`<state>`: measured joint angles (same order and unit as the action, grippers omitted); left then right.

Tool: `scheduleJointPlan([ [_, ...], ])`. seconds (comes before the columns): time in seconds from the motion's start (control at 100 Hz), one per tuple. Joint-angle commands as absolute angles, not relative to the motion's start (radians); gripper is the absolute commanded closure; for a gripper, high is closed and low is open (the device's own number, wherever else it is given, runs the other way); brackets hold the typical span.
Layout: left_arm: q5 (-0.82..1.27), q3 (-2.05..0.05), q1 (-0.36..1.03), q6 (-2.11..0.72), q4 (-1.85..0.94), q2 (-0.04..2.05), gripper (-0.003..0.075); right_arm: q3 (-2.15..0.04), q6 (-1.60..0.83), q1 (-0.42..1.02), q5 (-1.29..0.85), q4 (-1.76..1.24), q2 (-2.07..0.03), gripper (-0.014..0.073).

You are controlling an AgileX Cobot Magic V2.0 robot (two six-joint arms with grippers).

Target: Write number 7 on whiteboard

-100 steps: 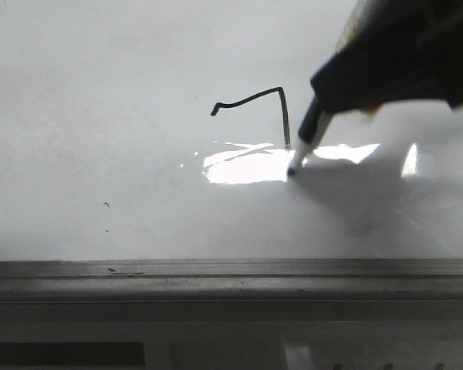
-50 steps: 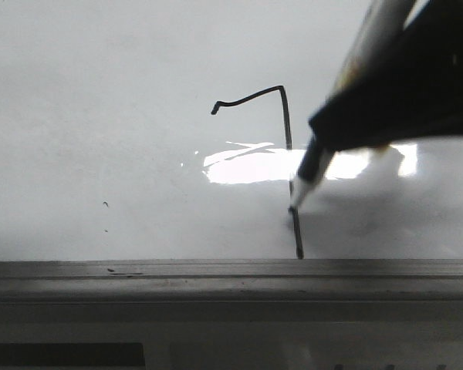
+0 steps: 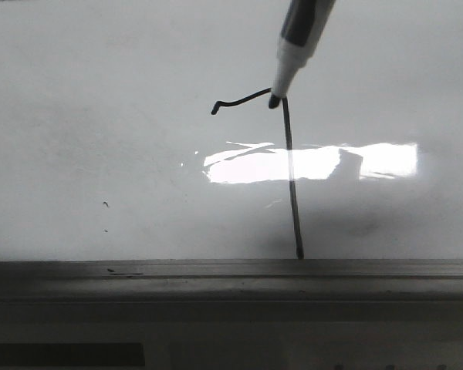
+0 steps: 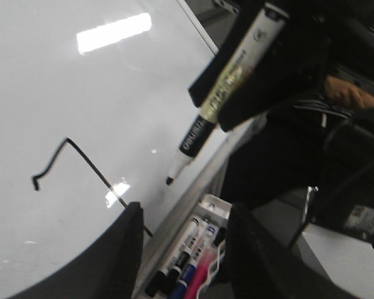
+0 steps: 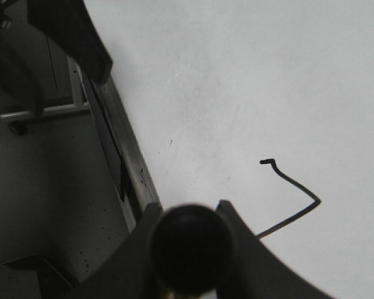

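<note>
A glossy white-grey whiteboard (image 3: 100, 154) fills the front view, with a bright rectangular glare across its middle and a grey metal rim (image 3: 216, 277) along its near edge; a few black specks (image 3: 106, 205) sit to the left. On it stands the number 7 (image 3: 291, 177): a short wavy top bar with a hooked left end, and a long, nearly vertical stem that runs through the glare down to the rim. The figure looks complete. A marker (image 3: 293, 42) comes in from the top of the front view, its dark tip appearing at the corner where bar and stem meet, but the left wrist view shows the tip lifted clear of the board, so that overlap is probably only line of sight. The right hand (image 4: 249, 75) is pinching the marker's barrel, seen in the left wrist view; in the right wrist view the marker's butt end (image 5: 188, 249) sits between its fingers, with the 7 lying beyond on the board. The left hand (image 4: 184, 249) is spread and holds nothing, hovering near the board's lower edge above a tray of spare markers (image 4: 187, 261). The right arm is clearly the working one, and I judge any coming move to be a withdrawal away from the board.
</note>
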<state>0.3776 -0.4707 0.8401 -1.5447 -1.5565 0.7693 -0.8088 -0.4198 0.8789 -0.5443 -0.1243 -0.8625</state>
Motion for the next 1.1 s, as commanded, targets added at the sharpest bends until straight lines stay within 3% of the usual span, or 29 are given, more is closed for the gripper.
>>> scheduleJointPlan([
  [0.0,0.457,-0.516,0.847,-1.547,-1.546,0.825,0.0415,-0.848,-0.428,0.881,-0.492,-0.12,-0.858,0.0643],
  [0.4,0.495,-0.528,0.847,-1.688,-1.538,0.879,0.0409,-0.848,-0.428,0.881,-0.535,-0.126,-0.858,0.0643],
  [0.55,0.513,-0.528,0.847,-1.738,-1.615,0.879,0.0327,-0.848,-0.433,0.881,-0.529,-0.168,-0.86,0.0664],
  [0.83,0.605,-0.602,0.847,-1.783,-1.667,0.907,0.0332,-0.848,-0.586,0.885,-0.528,-0.343,-0.86,0.0665],
  [1.09,0.703,-0.664,0.847,-1.783,-1.667,1.034,0.0332,-0.848,-0.603,0.974,-0.495,-0.345,-0.86,0.0665],
])
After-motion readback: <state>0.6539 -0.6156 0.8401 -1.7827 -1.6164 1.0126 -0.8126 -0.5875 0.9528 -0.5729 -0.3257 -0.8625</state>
